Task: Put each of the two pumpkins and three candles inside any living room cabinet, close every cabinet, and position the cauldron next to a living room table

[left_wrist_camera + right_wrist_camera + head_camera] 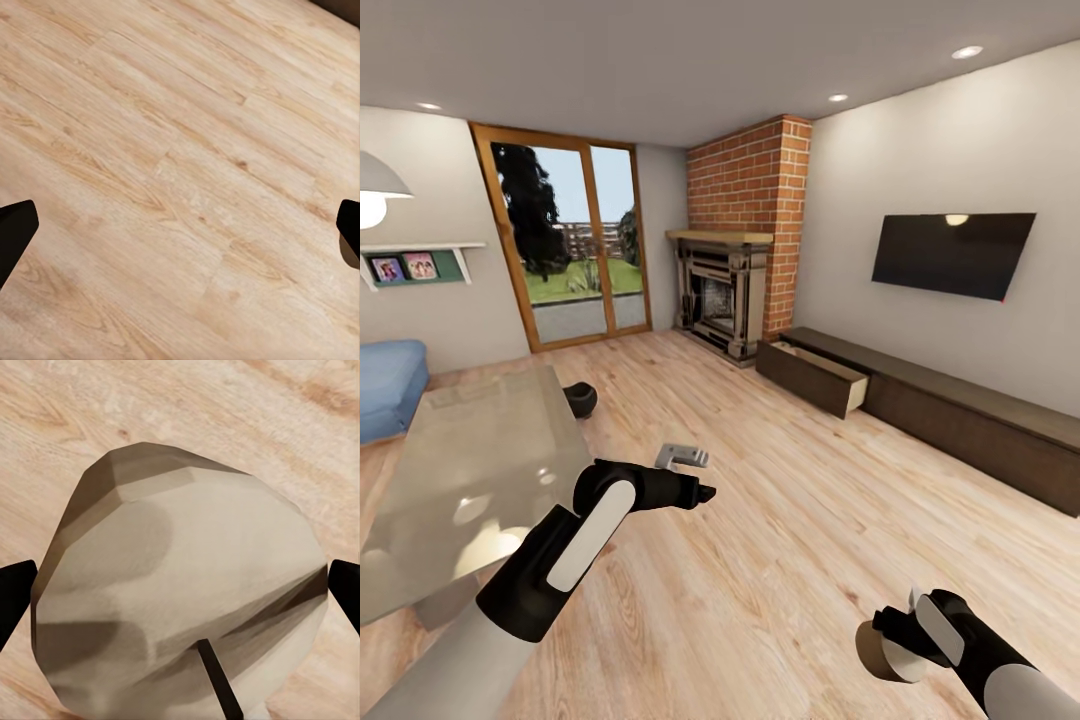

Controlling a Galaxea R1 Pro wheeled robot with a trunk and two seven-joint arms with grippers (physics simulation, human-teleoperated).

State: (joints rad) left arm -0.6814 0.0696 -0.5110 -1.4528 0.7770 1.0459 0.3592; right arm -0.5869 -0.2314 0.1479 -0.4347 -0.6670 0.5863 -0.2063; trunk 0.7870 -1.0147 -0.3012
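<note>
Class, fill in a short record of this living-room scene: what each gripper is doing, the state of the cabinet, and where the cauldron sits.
left gripper: open, empty, over the plank floor
right gripper: shut on a candle, beige with a dark wick
cabinet: along the TV wall, one drawer pulled out near the fireplace
cauldron: on the floor beside the far corner of the table

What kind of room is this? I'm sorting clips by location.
A living room, most likely: a brick fireplace in the corner, a wall-hung TV above a long low cabinet, and a glass-topped table near a blue sofa.
</note>
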